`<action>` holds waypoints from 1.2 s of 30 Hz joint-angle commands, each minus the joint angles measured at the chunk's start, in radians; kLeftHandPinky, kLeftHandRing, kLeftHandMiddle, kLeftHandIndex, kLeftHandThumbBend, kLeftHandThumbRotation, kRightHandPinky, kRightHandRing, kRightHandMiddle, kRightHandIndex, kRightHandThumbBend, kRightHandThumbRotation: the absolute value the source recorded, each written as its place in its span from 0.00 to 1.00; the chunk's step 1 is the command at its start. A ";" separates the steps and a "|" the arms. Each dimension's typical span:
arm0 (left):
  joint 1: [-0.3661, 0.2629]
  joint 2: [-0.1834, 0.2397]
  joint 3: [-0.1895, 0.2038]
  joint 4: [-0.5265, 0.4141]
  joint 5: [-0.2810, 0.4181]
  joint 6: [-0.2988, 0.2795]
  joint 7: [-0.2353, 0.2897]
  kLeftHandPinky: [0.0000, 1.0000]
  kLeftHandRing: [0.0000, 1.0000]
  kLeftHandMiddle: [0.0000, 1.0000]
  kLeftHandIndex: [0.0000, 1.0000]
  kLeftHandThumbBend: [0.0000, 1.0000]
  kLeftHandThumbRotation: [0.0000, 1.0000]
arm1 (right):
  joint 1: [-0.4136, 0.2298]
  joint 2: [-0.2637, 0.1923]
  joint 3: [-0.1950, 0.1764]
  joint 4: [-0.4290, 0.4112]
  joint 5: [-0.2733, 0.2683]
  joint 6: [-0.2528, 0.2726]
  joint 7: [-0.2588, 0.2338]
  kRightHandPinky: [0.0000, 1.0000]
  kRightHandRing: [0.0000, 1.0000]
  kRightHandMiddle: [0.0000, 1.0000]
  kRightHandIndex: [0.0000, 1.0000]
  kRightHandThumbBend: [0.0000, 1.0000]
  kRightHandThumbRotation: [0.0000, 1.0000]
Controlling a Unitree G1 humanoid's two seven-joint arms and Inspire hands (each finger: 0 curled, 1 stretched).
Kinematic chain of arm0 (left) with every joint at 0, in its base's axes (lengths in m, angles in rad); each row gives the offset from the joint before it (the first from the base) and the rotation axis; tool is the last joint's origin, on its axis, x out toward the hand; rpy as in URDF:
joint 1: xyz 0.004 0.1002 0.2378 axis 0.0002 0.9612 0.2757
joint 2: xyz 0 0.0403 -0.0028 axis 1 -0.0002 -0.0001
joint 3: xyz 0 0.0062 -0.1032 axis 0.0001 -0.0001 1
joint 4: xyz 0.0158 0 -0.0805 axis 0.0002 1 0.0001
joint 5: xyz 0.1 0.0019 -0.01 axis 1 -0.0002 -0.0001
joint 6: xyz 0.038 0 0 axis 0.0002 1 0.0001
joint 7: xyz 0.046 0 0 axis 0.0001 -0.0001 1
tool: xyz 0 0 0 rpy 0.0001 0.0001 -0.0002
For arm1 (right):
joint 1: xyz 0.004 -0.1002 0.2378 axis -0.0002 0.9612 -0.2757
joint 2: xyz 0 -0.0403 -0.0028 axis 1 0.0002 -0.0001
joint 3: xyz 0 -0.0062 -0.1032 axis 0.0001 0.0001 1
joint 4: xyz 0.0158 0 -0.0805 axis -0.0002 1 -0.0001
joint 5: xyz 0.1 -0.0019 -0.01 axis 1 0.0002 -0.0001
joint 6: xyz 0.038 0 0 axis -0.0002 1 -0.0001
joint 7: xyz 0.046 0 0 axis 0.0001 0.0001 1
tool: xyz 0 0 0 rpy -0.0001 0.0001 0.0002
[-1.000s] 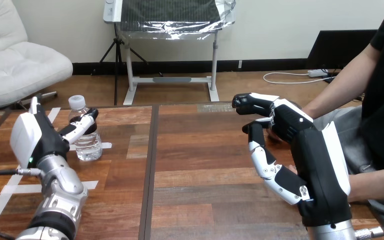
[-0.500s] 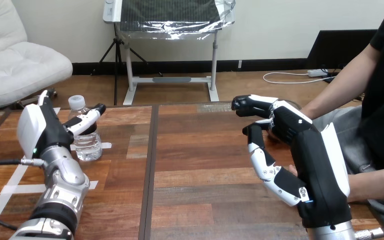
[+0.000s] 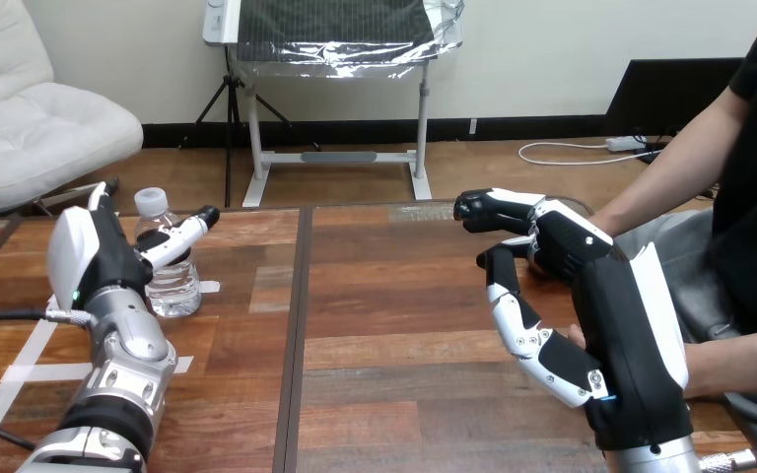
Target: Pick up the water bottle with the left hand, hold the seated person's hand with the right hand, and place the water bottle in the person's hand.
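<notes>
**A:** Where does the water bottle (image 3: 172, 284) stand?

**B:** Upright on the wooden surface (image 3: 394, 296), far over on the left side. Its white cap (image 3: 151, 200) is on, and a strip of white tape (image 3: 208, 287) shows just beside its base.

**A:** And the robot's left hand (image 3: 89, 258)?

**B:** It is right against the bottle's left side, with its white-shelled back towards the camera. One finger (image 3: 179, 235) reaches out straight across the front of the bottle's upper part and ends past its right side. The hand is spread, not clamped, and the bottle's base rests on the surface.

**A:** What of the right hand (image 3: 577, 251)?

**B:** It is raised over the right half of the surface, standing on edge with its back towards the right. The person's forearm (image 3: 660, 177) comes down from the upper right and its wrist end meets the far side of that hand.

**A:** Does it hold the person's hand?

**B:** That cannot be told, because the robot's own hand covers the spot where the two meet. A second forearm of the person (image 3: 749, 360) lies lower, near the surface's right edge, just beside the robot's right arm.

**A:** How far apart are the bottle and the right hand?

**B:** Well apart, with the dark seam (image 3: 299, 296) down the middle of the surface between them.
</notes>
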State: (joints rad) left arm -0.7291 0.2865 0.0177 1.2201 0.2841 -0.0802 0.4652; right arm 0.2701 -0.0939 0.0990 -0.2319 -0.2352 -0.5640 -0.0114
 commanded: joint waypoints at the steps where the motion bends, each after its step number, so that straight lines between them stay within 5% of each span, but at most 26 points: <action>1: -0.090 0.017 -0.013 0.001 0.000 0.011 -0.022 0.75 0.86 0.91 0.91 0.98 0.50 | -0.022 0.001 -0.009 -0.046 -0.003 -0.009 -0.007 0.53 0.69 0.74 0.66 0.10 0.00; 36: -0.110 0.034 -0.066 0.018 0.028 0.082 -0.127 0.82 0.92 0.95 0.93 0.97 0.53 | 0.002 -0.004 -0.015 -0.077 -0.006 0.010 -0.002 0.53 0.70 0.75 0.66 0.12 0.00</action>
State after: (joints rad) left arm -0.7417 0.2968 -0.0233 1.2331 0.2897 0.0040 0.3447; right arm 0.2985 -0.0937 0.0984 -0.2651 -0.2465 -0.5573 -0.0114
